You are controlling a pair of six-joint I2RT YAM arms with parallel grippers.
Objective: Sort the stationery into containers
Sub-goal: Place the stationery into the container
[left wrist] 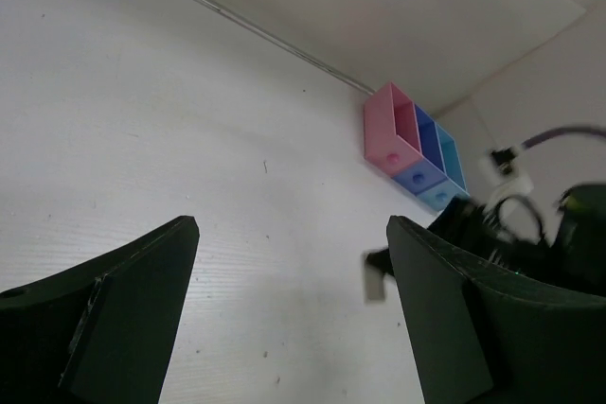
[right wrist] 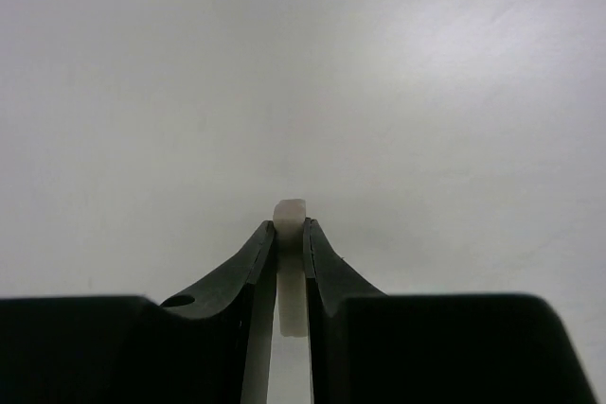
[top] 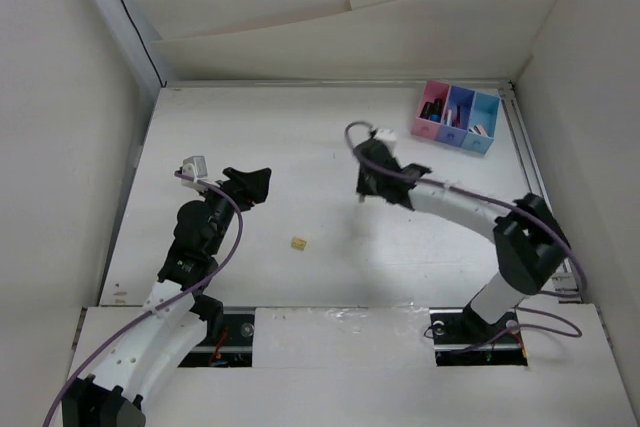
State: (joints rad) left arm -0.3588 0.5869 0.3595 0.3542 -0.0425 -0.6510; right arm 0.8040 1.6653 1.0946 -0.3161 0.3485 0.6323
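Closest to my right wrist lens is the right pincer [right wrist: 290,234], its two dark fingers squeezed onto a whitish eraser block [right wrist: 290,210]. That block's long axis runs along the fingers, and its rounded end pokes just past the fingertips, pointing away from the wrist toward the pale counter [right wrist: 426,92]. From the left wrist view I see the same block as a blurred pale strip hanging roughly upright under the right arm, long axis up and down, lower end toward the counter. I cannot tell whether it touches the surface.

From overhead, the right pincer sits right of the middle of the counter, near the containers but apart from them. They stand at the far right corner as one joined row: pink bin [top: 432,107], blue bin [top: 458,112], light blue bin [top: 484,119], slanting slightly nearer toward the right. I see dark and pale bits inside them, too small for me to name.

My left pincer [left wrist: 294,234] hangs spread wide with nothing between its fingers, on the left side of the counter. Between the two arms, nearer the bases, a loose block [top: 299,243], tiny and beige, lies on the counter well apart from both pincers; its long axis is too small to read.
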